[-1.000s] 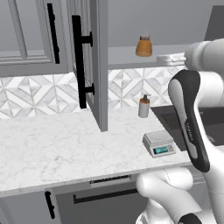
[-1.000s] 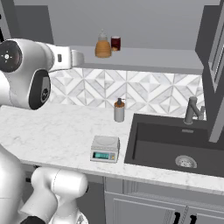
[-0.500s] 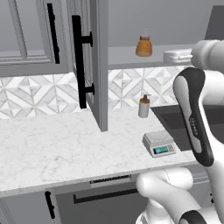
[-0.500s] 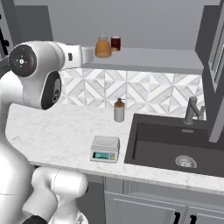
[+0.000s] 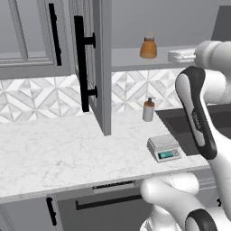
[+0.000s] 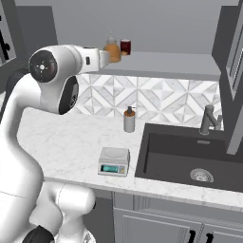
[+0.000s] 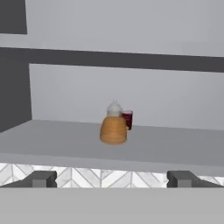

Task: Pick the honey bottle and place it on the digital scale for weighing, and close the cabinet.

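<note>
The honey bottle (image 5: 148, 47) (image 6: 112, 50) (image 7: 113, 128), squat and amber with a pale cap, stands upright on the bottom shelf of the open cabinet (image 5: 95, 67). My gripper (image 7: 113, 179) is level with the shelf's front edge and faces the bottle from a short way off. It is open, with its fingertips (image 7: 43, 178) wide apart and nothing between them. In the left base view my white hand (image 5: 180, 55) hangs just right of the bottle. The digital scale (image 5: 164, 148) (image 6: 114, 161) sits bare on the counter near its front edge.
A small dark-red jar (image 6: 126, 46) (image 7: 127, 119) stands right behind the bottle. A pale soap pump (image 5: 148, 109) (image 6: 129, 119) is by the backsplash. The open door's black bar handle (image 5: 82, 63) juts over the counter. The sink (image 6: 156, 156) and faucet (image 6: 209, 119) lie right of the scale.
My arm has swung so that the hand sits closer to the shelf and the bottle. The bottle, scale and cabinet door have not moved, and the jaws stay open.
</note>
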